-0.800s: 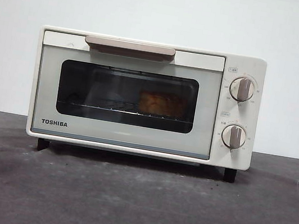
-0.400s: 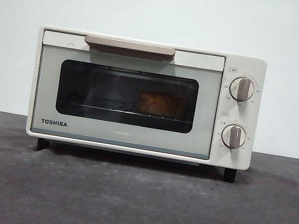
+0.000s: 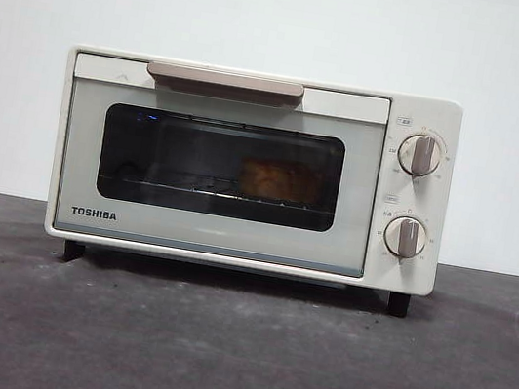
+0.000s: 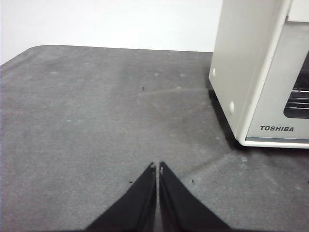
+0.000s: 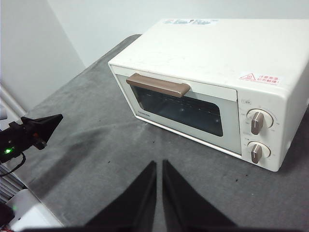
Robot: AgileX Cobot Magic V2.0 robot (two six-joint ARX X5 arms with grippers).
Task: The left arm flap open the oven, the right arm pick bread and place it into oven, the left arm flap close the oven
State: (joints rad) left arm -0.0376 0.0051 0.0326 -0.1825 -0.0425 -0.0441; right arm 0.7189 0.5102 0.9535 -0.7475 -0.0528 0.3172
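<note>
Judging by the shut oven [image 3: 244, 167] with bread [image 3: 279, 180] inside, both closed grippers, left [image 4: 158, 167] and right [image 5: 159, 164], should stay clear of the table's edges.

Front view: I'm looking level from table height, close, straight at the oven [image 3: 254, 169] door.
Left wrist view: I'm looking low across the table [image 4: 87, 121] at the oven's door-side corner.
Right wrist view: I'm looking down from higher, farther back.
Shared: all three are showing the oven's front.

Bread [image 3: 279, 180] apparently on the rack, right side inside the oven [image 3: 233, 240].
</note>
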